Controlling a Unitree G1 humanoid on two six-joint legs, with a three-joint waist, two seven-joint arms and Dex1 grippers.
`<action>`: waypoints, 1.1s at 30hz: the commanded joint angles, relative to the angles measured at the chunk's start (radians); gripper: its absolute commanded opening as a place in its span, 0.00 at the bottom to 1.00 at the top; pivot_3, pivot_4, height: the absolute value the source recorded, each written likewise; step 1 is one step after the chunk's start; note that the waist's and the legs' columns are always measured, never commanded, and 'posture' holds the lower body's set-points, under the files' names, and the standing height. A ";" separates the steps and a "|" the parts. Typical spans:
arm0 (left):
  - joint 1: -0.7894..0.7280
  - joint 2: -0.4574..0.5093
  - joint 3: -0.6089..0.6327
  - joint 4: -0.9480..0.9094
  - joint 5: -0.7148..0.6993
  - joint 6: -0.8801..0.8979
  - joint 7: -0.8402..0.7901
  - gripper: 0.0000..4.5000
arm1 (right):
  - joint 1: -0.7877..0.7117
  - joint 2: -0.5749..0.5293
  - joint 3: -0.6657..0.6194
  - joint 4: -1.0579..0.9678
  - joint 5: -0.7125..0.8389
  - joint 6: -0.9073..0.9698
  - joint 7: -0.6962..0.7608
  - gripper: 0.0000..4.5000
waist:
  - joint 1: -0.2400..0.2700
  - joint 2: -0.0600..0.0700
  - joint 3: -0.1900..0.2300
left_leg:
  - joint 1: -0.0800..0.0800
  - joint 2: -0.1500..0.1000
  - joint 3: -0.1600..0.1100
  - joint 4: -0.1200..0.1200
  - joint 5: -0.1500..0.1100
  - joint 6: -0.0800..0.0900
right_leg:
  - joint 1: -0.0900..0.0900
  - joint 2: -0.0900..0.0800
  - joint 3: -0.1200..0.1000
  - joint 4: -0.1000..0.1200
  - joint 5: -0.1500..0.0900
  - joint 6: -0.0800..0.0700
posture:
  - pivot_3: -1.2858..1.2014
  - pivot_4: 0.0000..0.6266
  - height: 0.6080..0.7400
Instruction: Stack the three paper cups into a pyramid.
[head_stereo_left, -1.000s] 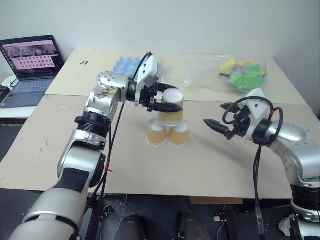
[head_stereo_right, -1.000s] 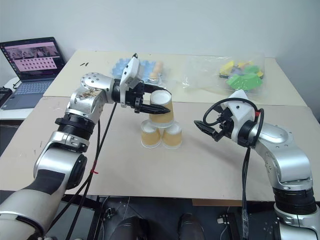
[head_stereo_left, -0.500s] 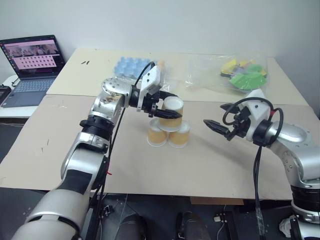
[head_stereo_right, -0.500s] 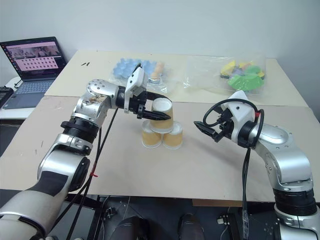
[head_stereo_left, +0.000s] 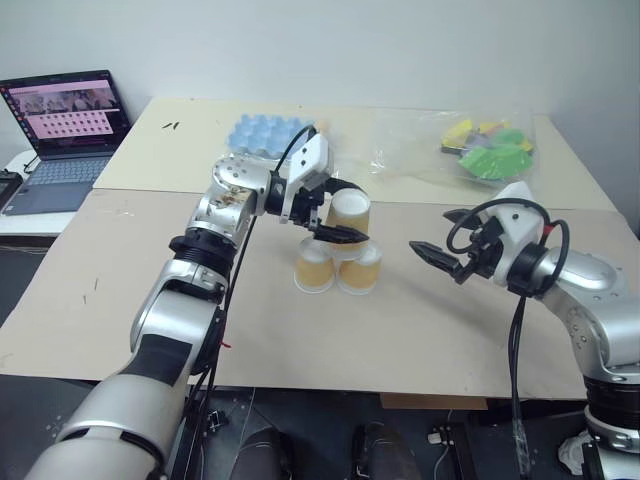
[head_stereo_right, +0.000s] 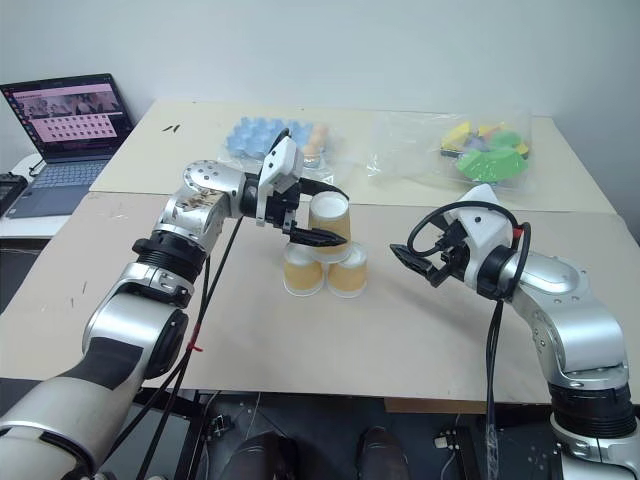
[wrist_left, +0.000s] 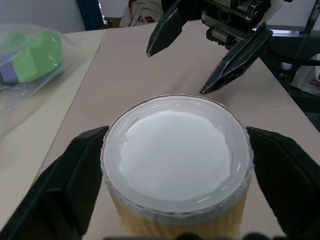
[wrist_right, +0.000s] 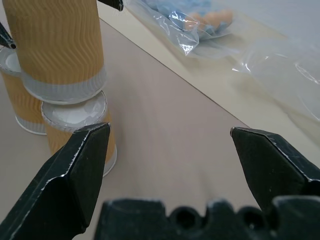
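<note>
pyramid (head_stereo_left: 338, 252) – top cup on two | L fingers (wrist_left: 80, 172) wide, flanking it | R fingers (wrist_right: 75, 172) wide – wrist view: bagged tray (wrist_right: 197, 20)

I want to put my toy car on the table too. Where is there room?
The brown board is bare in front of the three paper cups, and on its left side toward the laptop. It is crowded behind: blue egg tray, plastic bag.

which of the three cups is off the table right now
The top cup, sitting upside down across the two bottom cups, which stand side by side on the table. The left gripper straddles it with jaws open.
</note>
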 joint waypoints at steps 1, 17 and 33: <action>-0.064 0.011 0.056 -0.032 -0.042 0.035 0.000 0.99 | -0.014 -0.003 -0.033 -0.020 0.016 -0.011 -0.004 1.00 | 0.000 0.000 0.000 | 0.000 0.000 0.000 0.000 0.000 0.000 | 0.000 0.000 0.000 0.000 0.000 0.000 | 0.52 0.24 0.97; -0.007 0.116 0.426 -0.456 -0.263 0.456 0.505 0.99 | -0.076 0.032 0.013 0.073 -0.008 -0.059 0.006 1.00 | -0.002 0.000 0.000 | 0.001 0.000 -0.001 0.000 0.000 0.000 | 0.000 0.000 0.001 0.001 0.000 0.000 | 0.52 0.24 0.97; 0.851 0.101 0.724 -0.842 -0.023 0.315 1.275 0.99 | -0.061 0.249 -0.009 0.526 -0.306 -0.320 -0.431 1.00 | 0.005 -0.001 -0.001 | 0.005 0.000 0.002 -0.002 0.000 0.000 | 0.003 0.000 0.002 0.001 0.000 0.000 | 0.52 0.24 0.97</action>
